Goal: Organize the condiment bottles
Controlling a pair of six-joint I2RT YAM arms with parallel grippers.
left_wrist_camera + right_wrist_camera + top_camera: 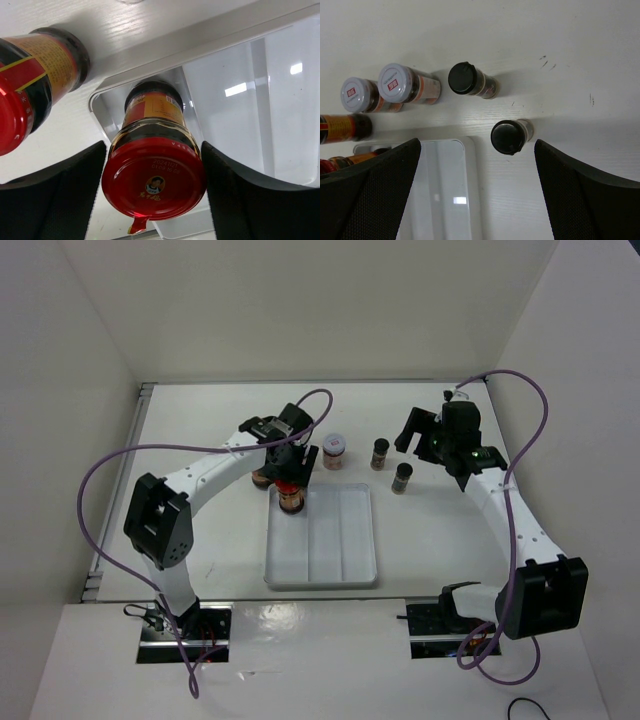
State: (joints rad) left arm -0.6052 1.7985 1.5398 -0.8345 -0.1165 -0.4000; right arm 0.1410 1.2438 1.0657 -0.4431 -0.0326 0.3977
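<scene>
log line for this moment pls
left gripper: opening around red-lidded glass jar of brown sauce, in left compartment, far end, of white divided tray | right gripper: open above small black-capped dark jar

From above, the left gripper (289, 480) covers most of the red-lidded jar (291, 502), which stands in the far left corner of the white tray (345, 540) near the middle of the tabletop. In the left wrist view the jar's lid hides where the fingers (55, 200) meet the glass, so contact cannot be told. The second red-lidded jar (35, 85) is cut off there by the picture's left edge, and the tray by its right edge. From above, the labels are too small to read.
</scene>
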